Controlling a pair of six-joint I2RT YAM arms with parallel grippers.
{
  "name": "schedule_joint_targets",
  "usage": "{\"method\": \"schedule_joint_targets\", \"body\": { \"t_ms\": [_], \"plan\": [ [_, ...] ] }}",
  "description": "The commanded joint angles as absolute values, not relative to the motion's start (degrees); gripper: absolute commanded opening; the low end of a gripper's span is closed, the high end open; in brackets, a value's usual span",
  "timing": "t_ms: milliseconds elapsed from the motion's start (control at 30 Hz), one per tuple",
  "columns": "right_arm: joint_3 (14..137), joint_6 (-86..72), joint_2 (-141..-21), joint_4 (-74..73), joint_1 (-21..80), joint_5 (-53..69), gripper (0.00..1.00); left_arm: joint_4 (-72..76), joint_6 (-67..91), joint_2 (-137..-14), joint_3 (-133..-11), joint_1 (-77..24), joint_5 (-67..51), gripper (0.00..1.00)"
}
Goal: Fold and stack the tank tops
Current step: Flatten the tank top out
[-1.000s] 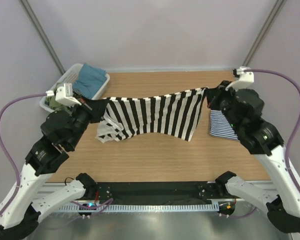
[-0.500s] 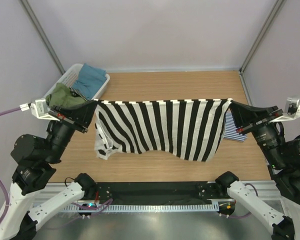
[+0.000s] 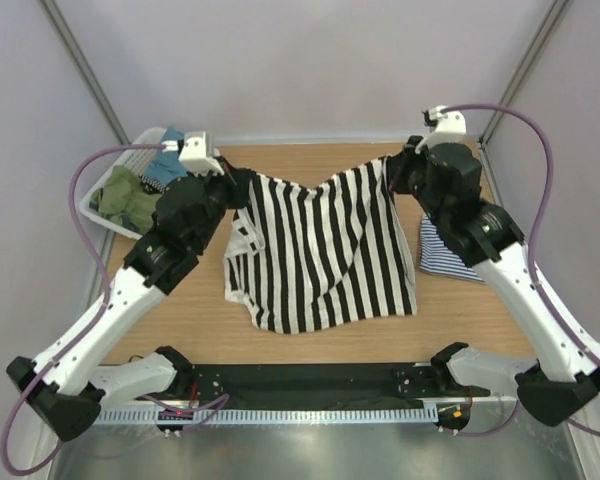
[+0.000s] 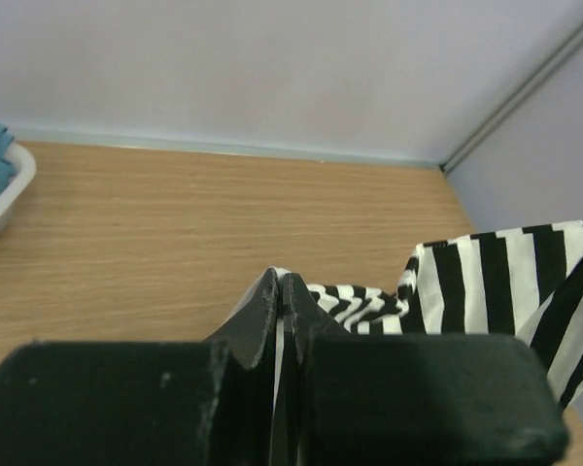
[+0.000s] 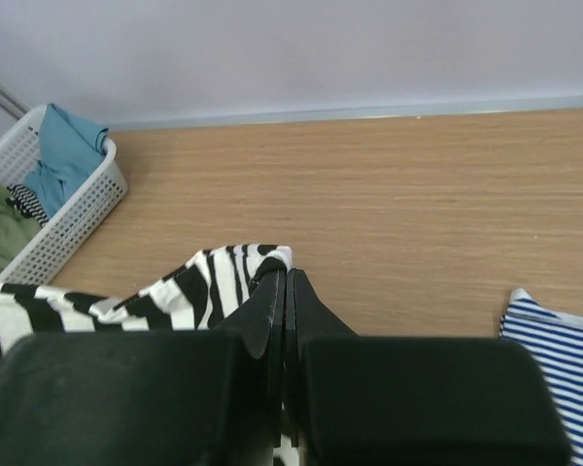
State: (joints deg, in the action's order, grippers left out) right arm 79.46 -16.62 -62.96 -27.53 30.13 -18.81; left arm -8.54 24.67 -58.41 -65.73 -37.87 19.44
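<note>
- The left gripper (image 4: 283, 283) is clamped tight on one top corner of the broad-striped tank top (image 3: 315, 250).
- The right gripper (image 5: 287, 279) pinches the other top corner.
- The garment hangs between them, sagging in the middle, its lower part on the table (image 3: 180, 315).
- The thin-striped tank top (image 3: 442, 255) lies folded at the right.
- A white basket (image 5: 78, 218) of clothes sits far left.

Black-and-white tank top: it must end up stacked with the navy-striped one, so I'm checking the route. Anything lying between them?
Nothing visible does. The black-and-white tank top, held by the left gripper and right gripper, hangs directly beside the navy-striped tank top; the basket sits far on the left.
</note>
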Motion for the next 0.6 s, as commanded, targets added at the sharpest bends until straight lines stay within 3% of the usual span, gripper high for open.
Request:
{"method": "schedule_joint_targets", "body": {
  "t_ms": [0, 233, 567],
  "plan": [
    [89.4, -16.3, -65.8, -23.4, 29.6, -21.6, 0.01, -5.9, 26.6, -61.7, -75.7, -32.9, 19.4, 0.00],
    [94.9, -16.1, -63.5, -26.1, 29.4, -18.7, 0.01, -8.5, 24.3, -57.9, -81.5, -32.3, 17.8, 0.00],
    [78.6, -16.0, -42.0, -21.8, 29.4, -5.4, 0.01, -3.7, 24.6, -35.3, -67.4, -32.3, 11.0, 0.00]
  ]
}}
